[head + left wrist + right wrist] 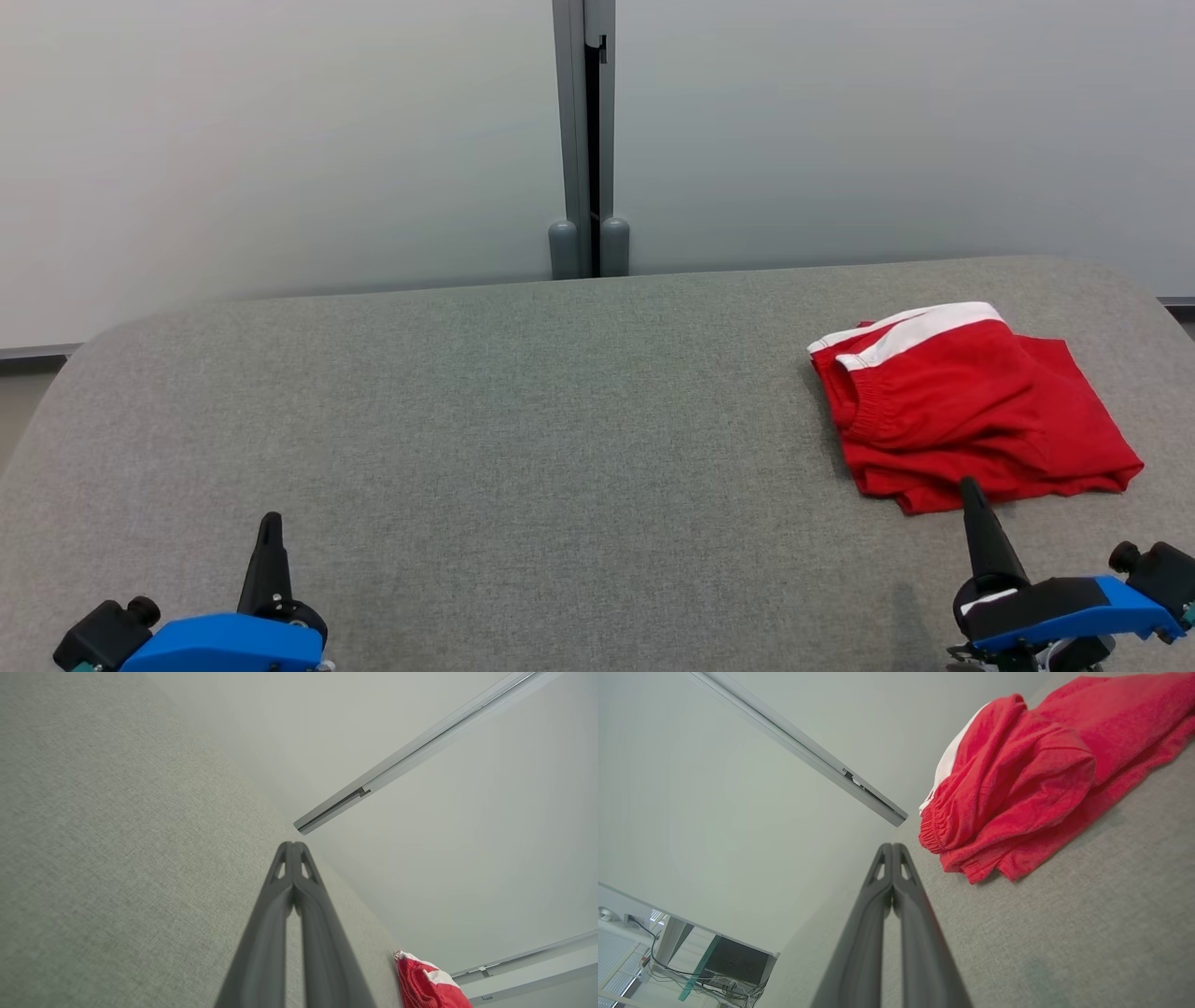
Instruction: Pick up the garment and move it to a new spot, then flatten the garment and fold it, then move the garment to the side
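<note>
Currently the red garment [971, 411] with a white stripe is lying in a loosely folded bundle on the grey table [523, 420], toward its far right side. The left pincer [271, 521] is hovering at the near left, fingers pressed together, gripping nothing, well apart from the garment. The right pincer [968, 485] is likewise sitting fully closed and empty, its tip pointing at the garment's near edge; contact cannot be told. Pale wall panels [280, 140] are standing behind the table.

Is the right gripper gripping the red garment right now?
No: the right gripper is shut on nothing, and the red garment lies on the table apart from its fingertips.
</note>
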### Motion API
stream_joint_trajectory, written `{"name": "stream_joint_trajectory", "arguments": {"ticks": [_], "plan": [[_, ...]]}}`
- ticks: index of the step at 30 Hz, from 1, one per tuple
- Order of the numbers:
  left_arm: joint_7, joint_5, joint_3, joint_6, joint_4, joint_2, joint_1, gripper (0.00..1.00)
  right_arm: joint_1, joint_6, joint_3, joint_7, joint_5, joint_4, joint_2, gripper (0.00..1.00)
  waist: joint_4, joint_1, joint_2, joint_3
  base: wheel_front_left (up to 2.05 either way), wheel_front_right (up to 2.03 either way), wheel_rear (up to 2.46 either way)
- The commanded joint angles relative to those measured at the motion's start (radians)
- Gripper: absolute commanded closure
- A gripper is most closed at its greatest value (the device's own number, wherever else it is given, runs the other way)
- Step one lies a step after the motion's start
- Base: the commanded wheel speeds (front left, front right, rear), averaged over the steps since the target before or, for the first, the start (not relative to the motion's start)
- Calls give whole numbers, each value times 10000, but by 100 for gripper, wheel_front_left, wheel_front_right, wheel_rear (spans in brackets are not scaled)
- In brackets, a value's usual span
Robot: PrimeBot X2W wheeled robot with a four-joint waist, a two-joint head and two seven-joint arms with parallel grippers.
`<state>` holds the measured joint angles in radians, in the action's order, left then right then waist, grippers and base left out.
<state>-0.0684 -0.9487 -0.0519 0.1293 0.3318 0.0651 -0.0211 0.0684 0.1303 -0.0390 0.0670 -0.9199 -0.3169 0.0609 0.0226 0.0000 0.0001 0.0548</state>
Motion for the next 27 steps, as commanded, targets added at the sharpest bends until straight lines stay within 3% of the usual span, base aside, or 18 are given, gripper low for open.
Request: {"name": "stream_joint_trajectory", "arguments": {"ticks": [1, 27], "plan": [[79, -294, -70, 9, -168, 33, -288, 100, 282, 5, -61, -66, -306, 174, 3, 100, -5, 0, -1, -10, 0, 0, 0], [817, -2913, -304, 14, -473, -39, -584, 100, 379, 6, -357, -805, -3054, 423, -44, 100, -79, 0, -1, -200, 0, 0, 0]]}}
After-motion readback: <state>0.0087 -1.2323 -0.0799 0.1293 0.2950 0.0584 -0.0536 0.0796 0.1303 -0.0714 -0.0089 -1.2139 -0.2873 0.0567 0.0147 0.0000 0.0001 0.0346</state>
